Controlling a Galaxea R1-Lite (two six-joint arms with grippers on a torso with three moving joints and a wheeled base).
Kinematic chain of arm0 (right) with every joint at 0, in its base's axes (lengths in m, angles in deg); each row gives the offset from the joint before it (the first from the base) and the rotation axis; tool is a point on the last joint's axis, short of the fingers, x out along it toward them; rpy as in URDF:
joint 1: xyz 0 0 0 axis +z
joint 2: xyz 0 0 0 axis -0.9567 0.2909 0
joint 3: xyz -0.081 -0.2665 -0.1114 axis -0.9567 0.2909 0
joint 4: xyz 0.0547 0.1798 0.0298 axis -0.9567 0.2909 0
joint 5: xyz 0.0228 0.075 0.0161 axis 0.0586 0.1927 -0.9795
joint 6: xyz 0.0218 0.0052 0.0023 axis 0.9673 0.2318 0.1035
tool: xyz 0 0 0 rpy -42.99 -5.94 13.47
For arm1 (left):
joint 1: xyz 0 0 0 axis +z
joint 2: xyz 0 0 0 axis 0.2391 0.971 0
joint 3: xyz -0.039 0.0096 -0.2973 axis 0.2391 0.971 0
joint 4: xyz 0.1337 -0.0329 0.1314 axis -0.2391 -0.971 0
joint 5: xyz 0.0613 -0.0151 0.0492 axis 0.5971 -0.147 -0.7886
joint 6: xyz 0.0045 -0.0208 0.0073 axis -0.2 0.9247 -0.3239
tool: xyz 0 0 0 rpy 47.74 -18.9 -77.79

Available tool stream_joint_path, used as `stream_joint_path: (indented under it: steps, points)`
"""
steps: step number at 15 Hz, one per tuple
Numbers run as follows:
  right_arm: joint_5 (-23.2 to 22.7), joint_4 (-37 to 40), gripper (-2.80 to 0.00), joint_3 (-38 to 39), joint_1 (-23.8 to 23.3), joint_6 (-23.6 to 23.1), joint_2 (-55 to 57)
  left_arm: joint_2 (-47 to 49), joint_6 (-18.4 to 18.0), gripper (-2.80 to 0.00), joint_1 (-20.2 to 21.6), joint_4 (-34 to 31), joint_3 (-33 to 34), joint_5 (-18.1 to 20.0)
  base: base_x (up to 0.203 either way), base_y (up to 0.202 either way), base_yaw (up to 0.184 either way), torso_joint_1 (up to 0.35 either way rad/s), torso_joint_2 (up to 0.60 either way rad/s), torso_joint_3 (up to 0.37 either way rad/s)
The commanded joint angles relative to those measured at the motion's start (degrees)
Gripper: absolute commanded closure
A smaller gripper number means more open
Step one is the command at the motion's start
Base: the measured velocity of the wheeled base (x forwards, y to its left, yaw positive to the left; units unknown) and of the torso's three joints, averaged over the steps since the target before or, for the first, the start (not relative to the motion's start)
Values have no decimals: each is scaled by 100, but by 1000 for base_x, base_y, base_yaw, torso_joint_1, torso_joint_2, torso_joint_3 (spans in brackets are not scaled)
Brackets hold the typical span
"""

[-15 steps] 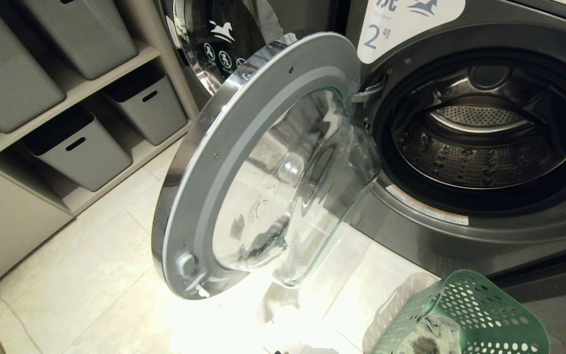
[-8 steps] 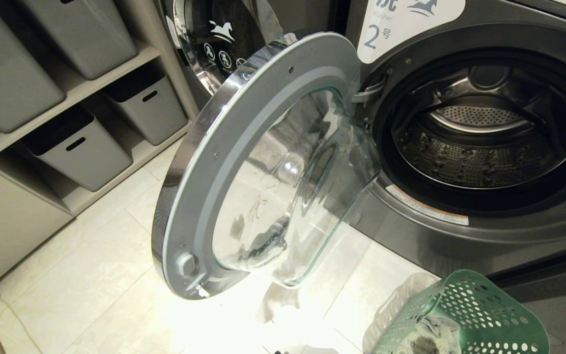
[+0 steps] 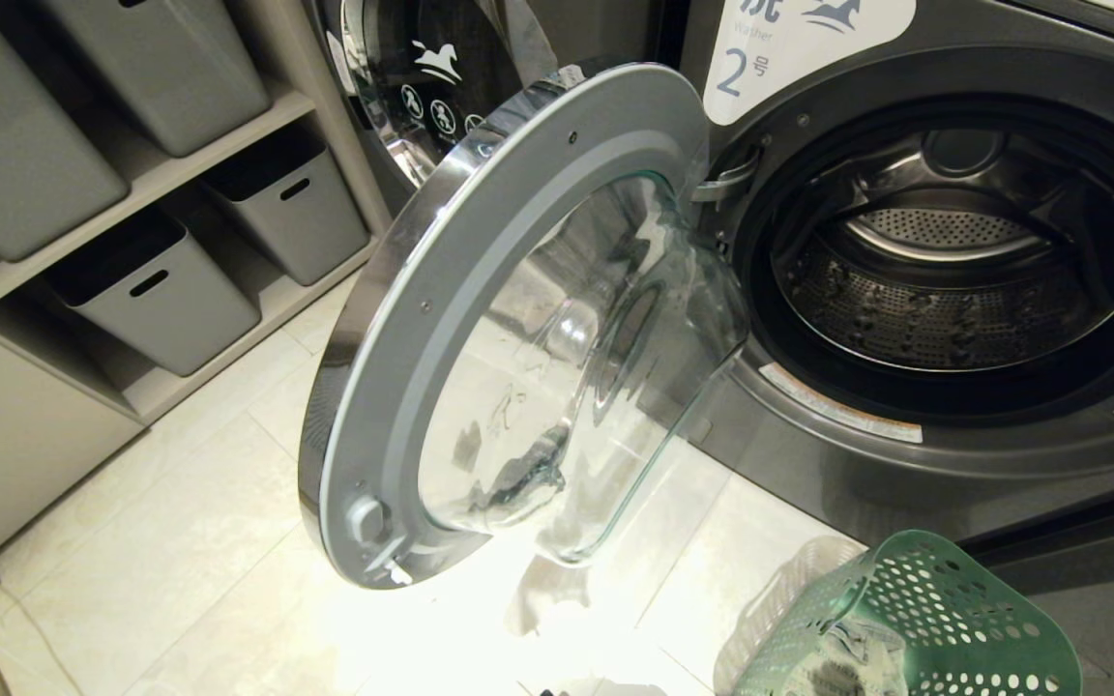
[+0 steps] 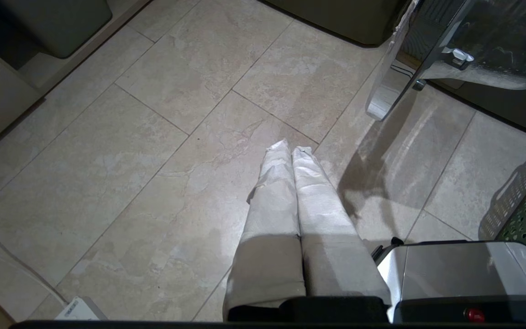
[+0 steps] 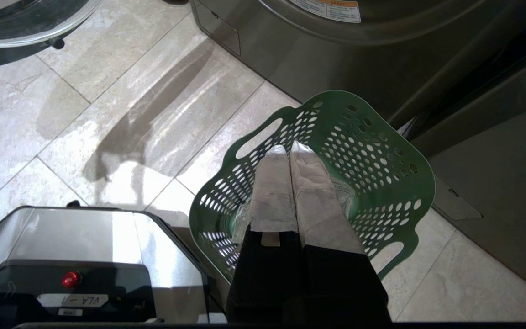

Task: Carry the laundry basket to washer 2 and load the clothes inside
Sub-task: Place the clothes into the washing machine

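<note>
Nearest, both grippers were seen pointing down over the tiled floor (image 4: 144, 151), pads pressed together, nothing held. The left gripper (image 4: 290, 148) hung above bare tile. The right gripper (image 5: 289, 148) hung over the mouth of the laundry basket (image 5: 372, 160), not seen touching it. The robot base (image 5: 85, 237), a silver housing with a red button, was seen between the two arms.

The laundry basket (image 3: 963, 599), dark green with round holes and slot handles, was stood upright on the floor just beside the lower front of washer 2 (image 3: 905, 483), at the bottom right of the head view. A pale patch was seen at its bottom (image 3: 852, 657); whether that was fabric or a sticker could not be told.

Washer 2's door (image 3: 480, 290), chrome-rimmed with a glass bowl, was swung fully open to the left. Behind it the drum (image 3: 944, 280) was exposed, with no clothes seen in it. The white label (image 3: 789, 48) with the numeral 2 was seen above the opening.

Further left, another washer's closed door (image 3: 422, 77) was partly seen, and grey bins (image 3: 161, 290) were seen on a shelf unit (image 3: 131, 193).
</note>
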Motion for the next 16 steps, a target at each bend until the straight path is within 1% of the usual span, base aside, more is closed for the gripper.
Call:
stream_joint_path:
  steps: [1,16]
  points:
    - [-2,7,0,0,0,-1,5,5,0,0,0,0,7,-6,0,0,0,0,0,0]
    - [-2,7,0,0,0,-1,5,5,0,0,0,26,7,-3,0,0,0,0,0,0]
